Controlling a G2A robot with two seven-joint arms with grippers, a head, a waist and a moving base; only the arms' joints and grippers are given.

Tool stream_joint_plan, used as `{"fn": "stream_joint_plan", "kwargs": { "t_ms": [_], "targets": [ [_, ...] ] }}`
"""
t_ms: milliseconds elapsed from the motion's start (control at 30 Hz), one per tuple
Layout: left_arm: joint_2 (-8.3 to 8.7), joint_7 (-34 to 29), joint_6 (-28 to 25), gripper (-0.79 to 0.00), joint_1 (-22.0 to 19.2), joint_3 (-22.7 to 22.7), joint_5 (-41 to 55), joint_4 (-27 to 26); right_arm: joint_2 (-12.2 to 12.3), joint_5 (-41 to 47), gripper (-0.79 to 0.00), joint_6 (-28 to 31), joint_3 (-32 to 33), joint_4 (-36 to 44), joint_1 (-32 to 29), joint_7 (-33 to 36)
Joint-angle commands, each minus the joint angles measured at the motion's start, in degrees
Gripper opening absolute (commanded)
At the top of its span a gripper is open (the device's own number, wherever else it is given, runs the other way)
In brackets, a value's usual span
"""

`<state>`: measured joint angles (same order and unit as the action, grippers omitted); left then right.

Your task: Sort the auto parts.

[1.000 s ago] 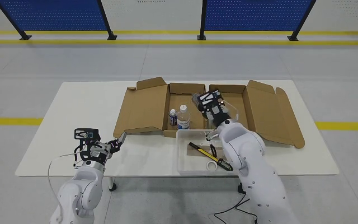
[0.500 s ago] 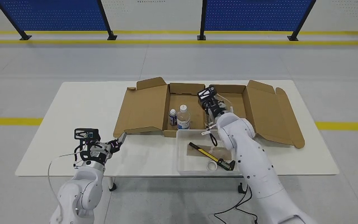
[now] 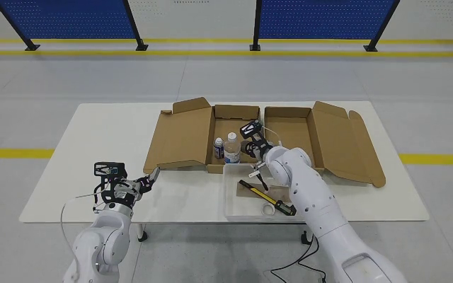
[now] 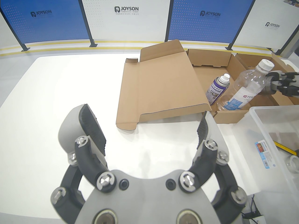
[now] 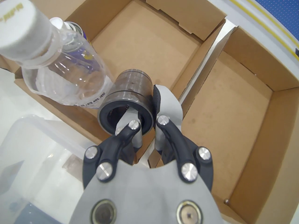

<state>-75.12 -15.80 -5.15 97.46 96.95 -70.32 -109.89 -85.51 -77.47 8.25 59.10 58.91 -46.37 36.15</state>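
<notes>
**Bearing sleeve (image 5: 127, 94) clamped over cardboard box (image 5: 149, 38)**

Dark metal, at centre of the top view, above the left of two open boxes, touching the clear bottle (image 5: 63, 71). Pinched by the right pincer (image 5: 142, 103), one finger inside the bore, one outside. Left pincer (image 4: 147, 115) spread wide at lower left, over the white surface (image 4: 58, 82).

Printed logos on partition panels (image 4: 126, 24), label on bottle (image 4: 243, 90)
</notes>
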Motion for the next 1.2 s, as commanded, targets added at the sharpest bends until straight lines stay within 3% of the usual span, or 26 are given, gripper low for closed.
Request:
{"fn": "stream_joint_plan", "kwargs": {
  "t_ms": [0,300,933,1167],
  "targets": [
    [0.00,0.00,0.00,0.000,0.00,0.00,0.00,0.00,-0.20,0.30,-0.785,0.32,-0.49,-1.41,0.48,0.08],
    [0.00,0.00,0.00,0.000,0.00,0.00,0.00,0.00,-1.12,1.32,-0.785,0.80,-2.30,-6.67,2.43,-0.92],
    [0.00,0.00,0.00,0.000,0.00,0.00,0.00,0.00,-2.00,1.36,-0.480,0.39,-3.57,-9.97,4.34,-2.26],
    [0.00,0.00,0.00,0.000,0.00,0.00,0.00,0.00,-1.73,-0.02,-0.453,-0.47,-3.08,-7.53,3.82,-2.17]
  ]
}}
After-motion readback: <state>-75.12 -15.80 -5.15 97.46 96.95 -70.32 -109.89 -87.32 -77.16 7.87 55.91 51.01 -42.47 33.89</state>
